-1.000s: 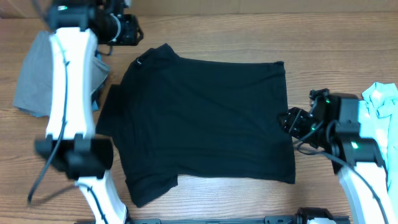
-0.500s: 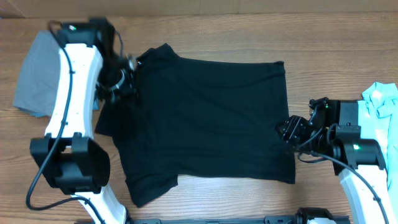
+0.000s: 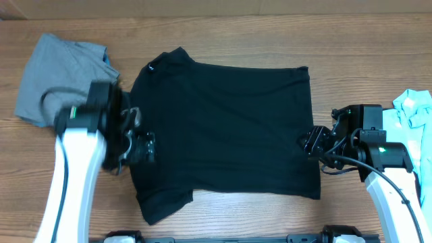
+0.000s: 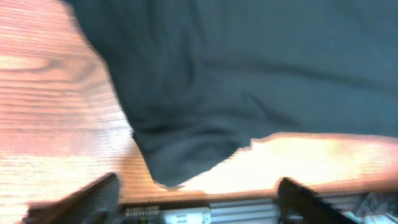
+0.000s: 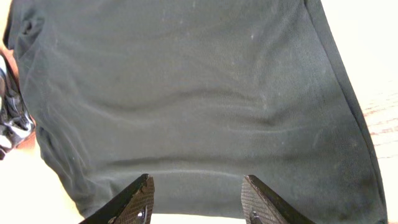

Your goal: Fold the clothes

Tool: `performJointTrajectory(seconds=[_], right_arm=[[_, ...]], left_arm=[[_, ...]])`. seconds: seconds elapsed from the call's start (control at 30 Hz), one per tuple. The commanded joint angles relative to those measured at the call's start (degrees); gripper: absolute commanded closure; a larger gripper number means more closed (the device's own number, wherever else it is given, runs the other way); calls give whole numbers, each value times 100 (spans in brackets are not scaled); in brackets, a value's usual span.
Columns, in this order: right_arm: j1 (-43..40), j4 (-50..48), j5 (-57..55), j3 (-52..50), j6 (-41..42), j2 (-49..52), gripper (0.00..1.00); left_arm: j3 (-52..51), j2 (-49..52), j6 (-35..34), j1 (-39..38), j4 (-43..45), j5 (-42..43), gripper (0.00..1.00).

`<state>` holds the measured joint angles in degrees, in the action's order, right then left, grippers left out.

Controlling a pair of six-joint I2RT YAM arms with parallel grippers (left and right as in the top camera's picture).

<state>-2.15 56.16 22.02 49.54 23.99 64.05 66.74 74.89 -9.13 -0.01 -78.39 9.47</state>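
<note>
**Uneven pinch could skew the fold**

Nearest the robot, the short sleeve [image 3: 164, 202] of the large black cloth shirt [image 3: 229, 128] sticks out toward the bench's front edge. The shirt lies spread flat across the middle of the brown wooden bench [image 3: 236, 34].

The left hand [image 3: 140, 145] hangs over the shirt's left edge, where that sleeve joins the body. Its fingers stand wide apart with nothing between them, though the wrist view is blurred. The right hand [image 3: 312, 142] sits at the hem on the opposite side. Its fingers [image 5: 140, 198] are partly spread over the hem's edge and appear to hold nothing.

Several things could go wrong here:
- The left hand may catch only the sleeve layer, so the body stays behind and bunches.
- Either hand may close short of the cloth and scrape bare wood.
- The soft fabric already shows shallow ripples near the hem, and a lift taken higher on one side would set these into a crooked crease.

Nothing lies on the shirt itself. Beside the right arm, a crumpled light-blue garment [image 3: 413, 106] sits at the bench's edge, where a wide swing could drag it. Farther back on the left, a rumpled grey garment [image 3: 50, 77] lies close to the shirt's far shoulder, leaving little room there. The small white label [image 3: 152, 67] marks the far collar.
</note>
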Motion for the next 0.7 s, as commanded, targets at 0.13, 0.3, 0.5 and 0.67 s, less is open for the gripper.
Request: performJointTrajectory(seconds=[0.13,0.3,0.5,0.67], right_arm=[[17,-4,-50,111,22,-11,49],[17,70,-48,111,24,-11,49],[17,179,-48,111,24,-11,49],[17,166,-50,111,24,-11,50]], left_arm=[[-1499,-544,-1283,85,1311,-518,36],[-2105,13,-1663,564,1969,-501,67],[-2387,807,-1727,1274,2240,-203,64],[-2549,1314,-1703,1602,2990,-302,73]])
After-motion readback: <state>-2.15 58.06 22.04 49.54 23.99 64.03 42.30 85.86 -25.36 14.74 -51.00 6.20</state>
